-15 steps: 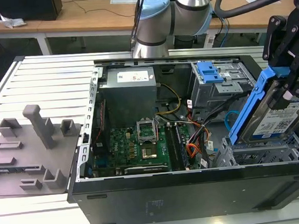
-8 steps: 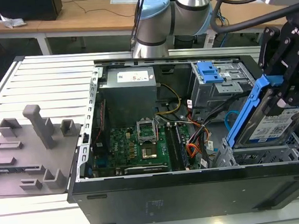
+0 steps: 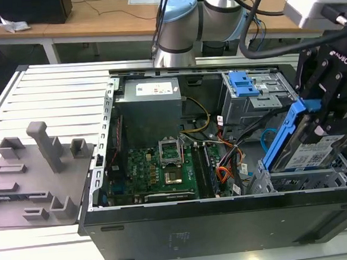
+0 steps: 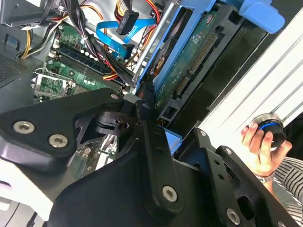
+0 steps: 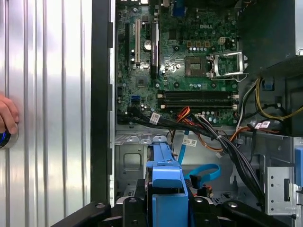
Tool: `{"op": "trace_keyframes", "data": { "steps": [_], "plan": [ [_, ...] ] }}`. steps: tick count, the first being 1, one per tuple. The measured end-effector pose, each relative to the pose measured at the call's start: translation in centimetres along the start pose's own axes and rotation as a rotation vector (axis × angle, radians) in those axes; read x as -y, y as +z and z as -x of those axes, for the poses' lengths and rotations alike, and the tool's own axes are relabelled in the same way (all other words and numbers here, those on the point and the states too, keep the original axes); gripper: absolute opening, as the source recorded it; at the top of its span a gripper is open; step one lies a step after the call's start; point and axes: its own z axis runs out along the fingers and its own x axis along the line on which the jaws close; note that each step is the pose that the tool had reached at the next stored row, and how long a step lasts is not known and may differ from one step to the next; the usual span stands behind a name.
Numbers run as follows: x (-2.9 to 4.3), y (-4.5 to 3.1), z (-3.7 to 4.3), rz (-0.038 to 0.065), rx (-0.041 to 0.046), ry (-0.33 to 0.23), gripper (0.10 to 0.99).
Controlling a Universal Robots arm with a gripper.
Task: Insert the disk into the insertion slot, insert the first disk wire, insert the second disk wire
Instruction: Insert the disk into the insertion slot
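Note:
The disk [image 3: 303, 152], silver-grey with a white label, sits in a blue carrier frame [image 3: 281, 135] and hangs tilted over the front right corner of the open computer case. My gripper [image 3: 314, 126] is shut on it from above. Just below stands the insertion slot [image 3: 296, 182], a silver perforated cage; the disk's lower end is at its mouth. In the second wrist view the disk's green circuit board [image 4: 189, 52] runs between my black fingers [image 4: 144, 111]. The first wrist view has the blue carrier [image 5: 165, 172] over the silver cage [image 5: 130, 161]. A loose blue flat cable [image 5: 204, 172] lies beside it.
A taller grey cage with a blue latch [image 3: 245, 84] stands behind the slot. Bundled orange, red and yellow wires [image 3: 226, 162] cross beside the motherboard [image 3: 158, 167]. A grey fixture plate [image 3: 34, 175] lies at the exterior view's left. A person's hand [image 4: 262, 146] holds a round knob on the slatted table.

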Motion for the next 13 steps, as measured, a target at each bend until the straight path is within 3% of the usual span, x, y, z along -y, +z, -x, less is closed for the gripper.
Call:
{"op": "trace_keyframes", "data": {
  "steps": [8,13],
  "plan": [
    [0.05,1.14,0.00,0.000,-0.0001,0.000,0.365],
    [0.05,1.23,0.01,0.000,-0.0001,0.000,0.365]
  ]
}}
